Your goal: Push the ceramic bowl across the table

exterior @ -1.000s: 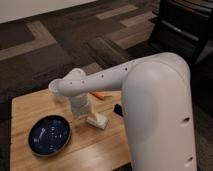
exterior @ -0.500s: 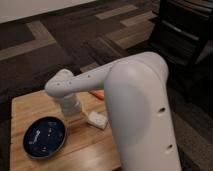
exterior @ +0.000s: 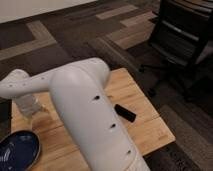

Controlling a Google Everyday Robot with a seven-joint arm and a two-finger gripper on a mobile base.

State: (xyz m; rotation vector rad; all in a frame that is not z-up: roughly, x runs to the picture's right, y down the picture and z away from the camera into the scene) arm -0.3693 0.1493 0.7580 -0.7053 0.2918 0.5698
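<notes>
**Camera view.** The glossy navy-blue round ceramic bowl (exterior: pixel 17 152) now sits at the frame's lower-left corner, partly cropped, on the light butcher-block wooden table (exterior: pixel 150 127). Half a second ago it sat higher in the frame. The white gripper (exterior: pixel 29 106) hangs near it at left. Whether the gripper is open or closed cannot be told. Judgement: the push is in progress.

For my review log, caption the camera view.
The gripper hangs over the table, just beyond the ceramic bowl.

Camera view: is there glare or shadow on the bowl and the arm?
Camera view: the ceramic bowl shows faint pale glints inside; the arm is brightest on top, greyer lower down; the gripper, over the table beyond the bowl, looks pale.
</notes>
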